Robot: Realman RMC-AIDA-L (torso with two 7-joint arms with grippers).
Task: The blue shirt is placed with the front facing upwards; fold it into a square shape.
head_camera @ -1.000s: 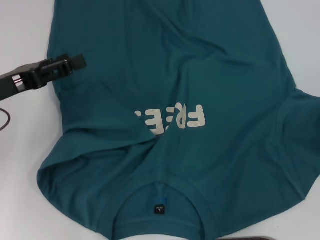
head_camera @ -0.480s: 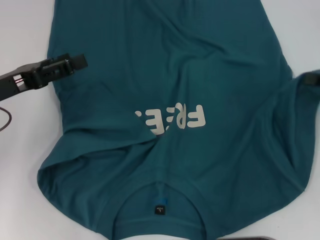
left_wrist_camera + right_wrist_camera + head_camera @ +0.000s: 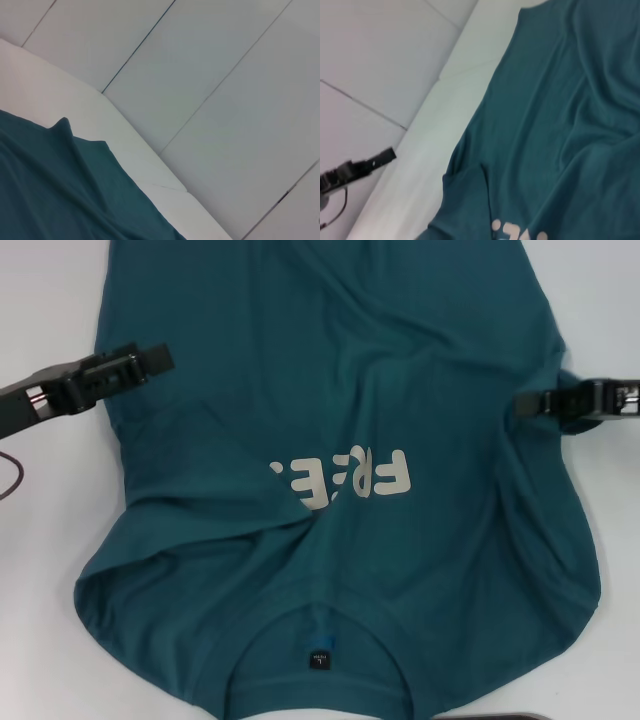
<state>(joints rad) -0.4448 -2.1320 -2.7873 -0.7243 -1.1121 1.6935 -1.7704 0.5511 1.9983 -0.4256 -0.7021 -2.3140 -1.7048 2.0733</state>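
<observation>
Lying front-up across the white worktop [image 3: 40, 660]: the blue shirt [image 3: 400, 370], its collar [image 3: 318, 625] and small dark neck label [image 3: 317, 656] nearest the robot, the pale "FREE" lettering [image 3: 345, 477] reading upside down mid-chest. Showing a diagonal crease running from the lettering toward the left sleeve [image 3: 125, 575], which is bunching loosely at its edge; appearing on the right as already turned inward, the sleeve there no longer spreading out past the body, though exactly how that fold is lying cannot be told. Hovering at the shirt's left edge, level with the belly: the left end effector [image 3: 150, 360], tips together and looking clenched, gripping nothing visible. Reaching in at the right edge, at about the same level: the right end effector [image 3: 530, 402], apparently pinched on a raised bit of the fabric there. Judging progress: only the first side fold under way; left side, sleeve and the lengthwise folds into a square not yet done.
</observation>
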